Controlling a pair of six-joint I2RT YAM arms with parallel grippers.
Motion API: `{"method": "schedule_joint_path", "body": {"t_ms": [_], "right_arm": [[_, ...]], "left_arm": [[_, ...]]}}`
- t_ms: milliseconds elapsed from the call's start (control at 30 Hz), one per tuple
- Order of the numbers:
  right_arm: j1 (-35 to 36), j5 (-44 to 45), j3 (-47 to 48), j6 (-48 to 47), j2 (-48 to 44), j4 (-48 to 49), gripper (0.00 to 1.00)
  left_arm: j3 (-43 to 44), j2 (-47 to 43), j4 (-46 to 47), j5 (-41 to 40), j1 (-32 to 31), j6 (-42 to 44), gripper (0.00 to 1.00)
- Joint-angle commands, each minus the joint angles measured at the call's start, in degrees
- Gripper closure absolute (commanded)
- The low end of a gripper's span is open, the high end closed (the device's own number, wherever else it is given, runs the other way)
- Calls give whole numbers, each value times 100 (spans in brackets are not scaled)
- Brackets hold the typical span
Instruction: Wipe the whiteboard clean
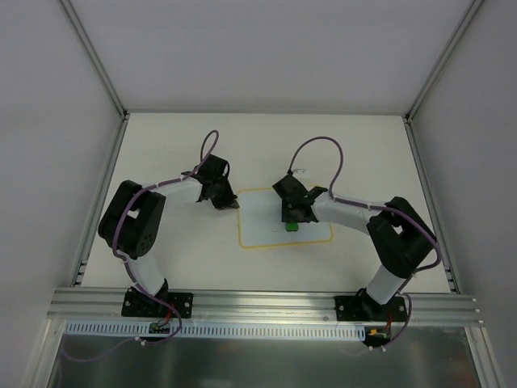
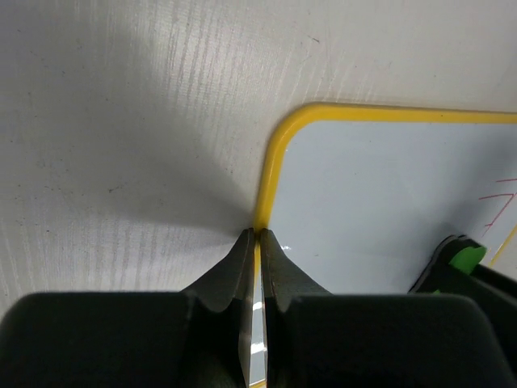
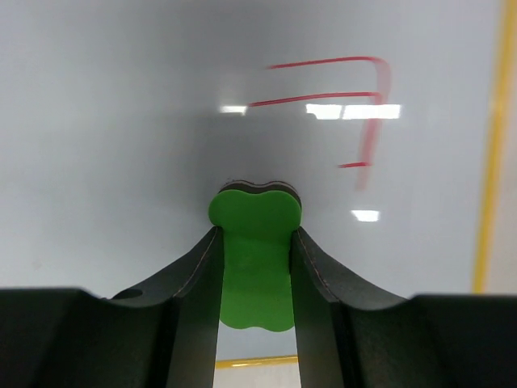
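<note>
Whiteboard [image 1: 265, 220] lies flat on white table [image 1: 161, 145] between pale walls [image 1: 48, 121].

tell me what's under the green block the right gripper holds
The yellow-bordered pale whiteboard, red lines beyond the green block. Any marks directly beneath it are covered.

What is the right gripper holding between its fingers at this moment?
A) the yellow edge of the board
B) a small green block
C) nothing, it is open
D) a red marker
B: in the right wrist view the right gripper is closed on the green block, in front of the whiteboard.
</note>
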Motion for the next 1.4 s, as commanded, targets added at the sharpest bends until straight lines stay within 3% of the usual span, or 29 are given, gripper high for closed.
{"method": "schedule_joint_path", "body": {"t_ms": [0, 167, 400, 667, 833, 1033, 1167, 1367], "right_arm": [[747, -910, 455, -114, 705, -424, 100], [1258, -1271, 1037, -448, 1172, -371, 100], [1285, -1475, 925, -642, 1234, -19, 100], [-15, -263, -1140, 254, -513, -247, 99], [-60, 301, -1528, 571, -1201, -389, 100], [308, -506, -1011, 124, -227, 639, 100], [976, -1015, 269, -202, 722, 745, 100], [1284, -1508, 1082, -457, 1515, 851, 100]], "left_arm": [[-305, 116, -766, -595, 124, 241, 100], [-332, 81, -766, -595, 133, 223, 100], [-332, 81, -766, -586, 159, 188, 100], [-385, -15, -766, -516, 229, 188, 100], [-385, -24, -757, -490, 238, 205, 100], [-384, -33, -757, -384, 238, 179, 100], [-437, -77, -757, -358, 238, 144, 100], [-481, -103, -740, -305, 238, 100, 100]]}}
